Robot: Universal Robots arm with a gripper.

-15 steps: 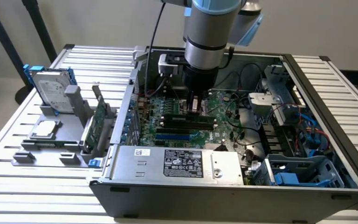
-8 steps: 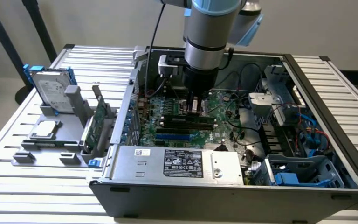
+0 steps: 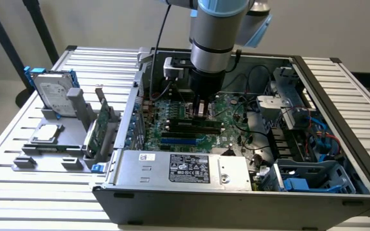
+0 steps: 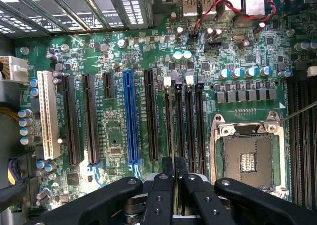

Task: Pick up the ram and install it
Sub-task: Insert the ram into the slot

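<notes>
pincer (image 3: 200, 111) sits low inside the open computer case (image 3: 313, 190), directly over the motherboard (image 4: 114, 61); its fingers (image 4: 163, 185) are pressed together on the thin top edge of the ram (image 4: 168, 131), which stands edge-on between them. judged reason for the hold: gripping the stick by its narrow upper edge keeps it upright and parallel to the black memory slots (image 4: 189, 126), so it can go straight down. in the wrist view the ram lies along one of those slots, beside the cpu socket (image 4: 246, 155); whether it is fully seated or just resting in the slot, cannot tell. the blue expansion slot (image 4: 130, 116) and white slot (image 4: 45, 113) lie on the far side of the memory slots from the cpu socket, unoccupied. case lies on its side with the open face up, likely so the arm reaches the board from above. outside the case, toward the exterior view's left, a grey fixture (image 3: 50, 144) holds a hard drive (image 3: 55, 94) upright and a green expansion card (image 3: 101, 125) on edge, parts staged apart from the case. everything rests on a slatted metal counter (image 3: 18, 192); pale wall behind, dark stand legs at the back.
</notes>
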